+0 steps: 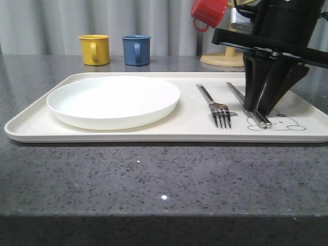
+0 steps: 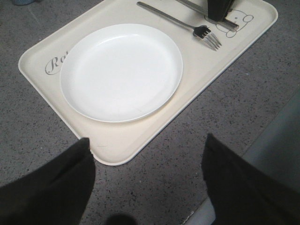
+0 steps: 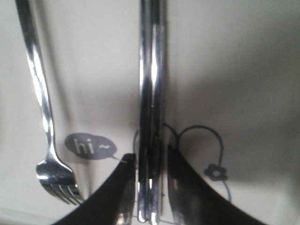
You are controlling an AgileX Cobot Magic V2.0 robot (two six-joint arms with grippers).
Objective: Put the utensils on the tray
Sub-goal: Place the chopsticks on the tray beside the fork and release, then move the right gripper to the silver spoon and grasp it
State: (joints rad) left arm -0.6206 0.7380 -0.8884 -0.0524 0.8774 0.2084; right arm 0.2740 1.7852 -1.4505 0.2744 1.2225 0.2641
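Speckled grey stone counter, grey curtain, right hand straddling chopsticks, left hand spread

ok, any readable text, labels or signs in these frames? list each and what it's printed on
"hi~" in a grey speech bubble, printed on the cream tray, beside the fork.
"Ro…" in grey script on the tray's corner in the left wrist view; the white plate covers the rest, so the full word is unreadable.
No other text: the yellow cup, blue cup and red cup show no lettering.
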